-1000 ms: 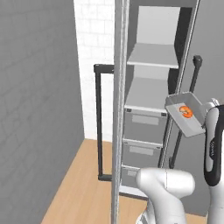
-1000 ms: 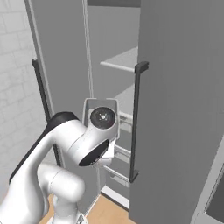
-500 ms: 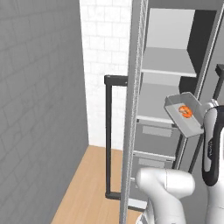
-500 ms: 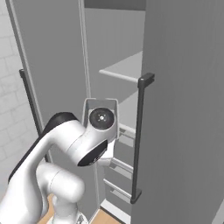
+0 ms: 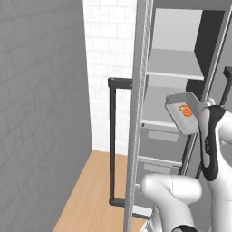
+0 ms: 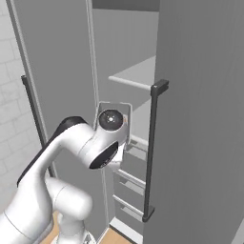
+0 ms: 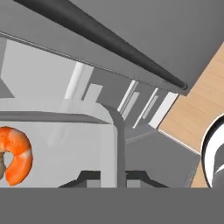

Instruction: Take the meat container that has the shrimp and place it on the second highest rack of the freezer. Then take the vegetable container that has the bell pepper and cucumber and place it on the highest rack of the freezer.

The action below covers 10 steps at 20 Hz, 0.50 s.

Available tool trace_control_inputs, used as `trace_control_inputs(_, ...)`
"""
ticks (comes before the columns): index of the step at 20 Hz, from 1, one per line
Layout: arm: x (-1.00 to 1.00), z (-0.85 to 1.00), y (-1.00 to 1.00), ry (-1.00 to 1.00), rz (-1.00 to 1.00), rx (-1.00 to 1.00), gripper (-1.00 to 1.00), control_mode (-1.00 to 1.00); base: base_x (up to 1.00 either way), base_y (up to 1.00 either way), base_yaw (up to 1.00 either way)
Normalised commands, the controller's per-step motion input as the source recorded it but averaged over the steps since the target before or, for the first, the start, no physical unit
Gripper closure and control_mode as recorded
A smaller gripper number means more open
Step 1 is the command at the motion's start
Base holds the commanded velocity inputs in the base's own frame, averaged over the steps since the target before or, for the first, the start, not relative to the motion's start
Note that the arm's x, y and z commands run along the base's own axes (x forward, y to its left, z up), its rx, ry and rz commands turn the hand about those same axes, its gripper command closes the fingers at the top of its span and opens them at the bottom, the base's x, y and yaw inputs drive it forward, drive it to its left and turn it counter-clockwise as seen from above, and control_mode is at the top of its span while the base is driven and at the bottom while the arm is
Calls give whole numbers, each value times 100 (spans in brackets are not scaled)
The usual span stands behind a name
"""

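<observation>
Freezer [image 5: 181,68] stands open ahead, its pale shelves stacked one above another inside the cabinet, with grey drawers [image 5: 161,140] below them. Held up in front of those shelves is the container [image 5: 182,112], a shallow clear tray tilted so its open face shows in the left base view; the orange shrimp [image 5: 185,109] lies inside it, near the middle of the tray. The tray sits level with the gap between two shelves, just outside the freezer's front edge, at the top of the white arm [image 5: 210,136] that rises beside the freezer's right side.

Seen from the hand, the gripper [image 7: 116,177] is clamped narrowly on the container's [image 7: 65,131] wall, one dark finger [image 7: 85,177] on each side of the rim. The shrimp [image 7: 15,153] curls at the left of this view, resting on the tray's clear floor. Past the tray's rounded corner the drawers [image 7: 140,105] and a strip of wood floor [image 7: 197,100] show, and a long dark door handle [image 7: 109,41] crosses the top.

From the right base view the arm's [image 6: 76,157] wrist covers most of the container [image 6: 125,126], whose clear edge peeks out beside the round joint, in front of the freezer [image 6: 136,76] shelves. A dark handle [image 6: 153,152] runs down the door edge just right of the wrist
</observation>
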Motion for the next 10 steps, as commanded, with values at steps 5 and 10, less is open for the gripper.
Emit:
trace_control_inputs(5, 100, -29, 13, 4, -22, 0, 100, -100, 0, 0, 0)
trace_control_inputs(10, 97, -39, -8, 12, -10, 0, 100, -100, 0, 0, 0)
